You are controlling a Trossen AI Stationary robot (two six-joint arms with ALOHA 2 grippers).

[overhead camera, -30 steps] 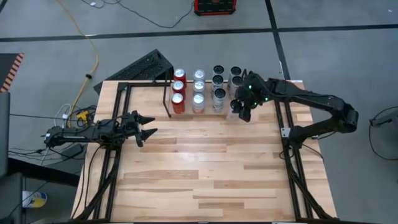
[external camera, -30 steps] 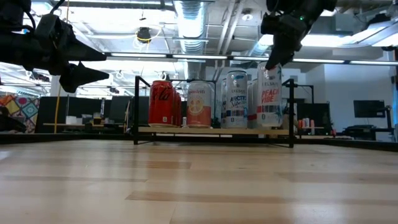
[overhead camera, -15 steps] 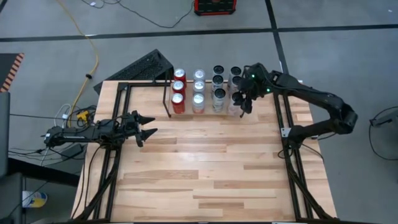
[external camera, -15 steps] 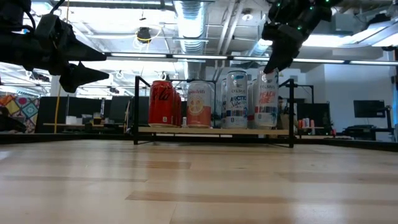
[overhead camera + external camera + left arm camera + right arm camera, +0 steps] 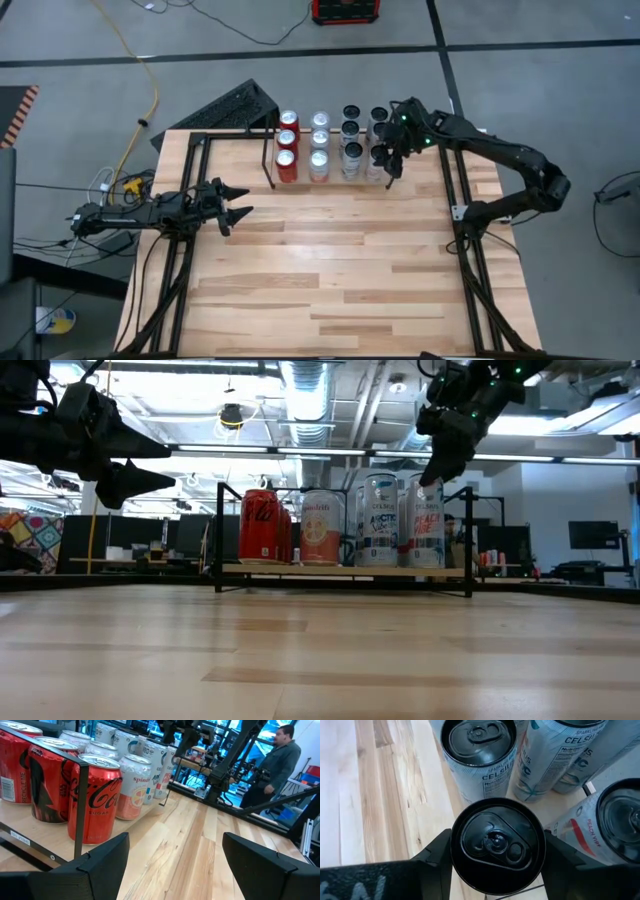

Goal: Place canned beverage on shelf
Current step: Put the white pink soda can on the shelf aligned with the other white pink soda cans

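Right wrist view shows your right gripper (image 5: 495,865) clamping the can (image 5: 497,845) by its rim, which stands upright in the shelf's (image 5: 340,569) front-right slot; left gripper (image 5: 232,203) waits open.

light: bright, even overhead | low view: ceiling-light glare | wrist foregrounds: blurred

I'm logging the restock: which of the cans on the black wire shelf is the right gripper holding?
The front can of the rightmost row, a tall white peach-labelled can. The right gripper clamps it just under its black top; no gripper touches the red, orange or other white cans.
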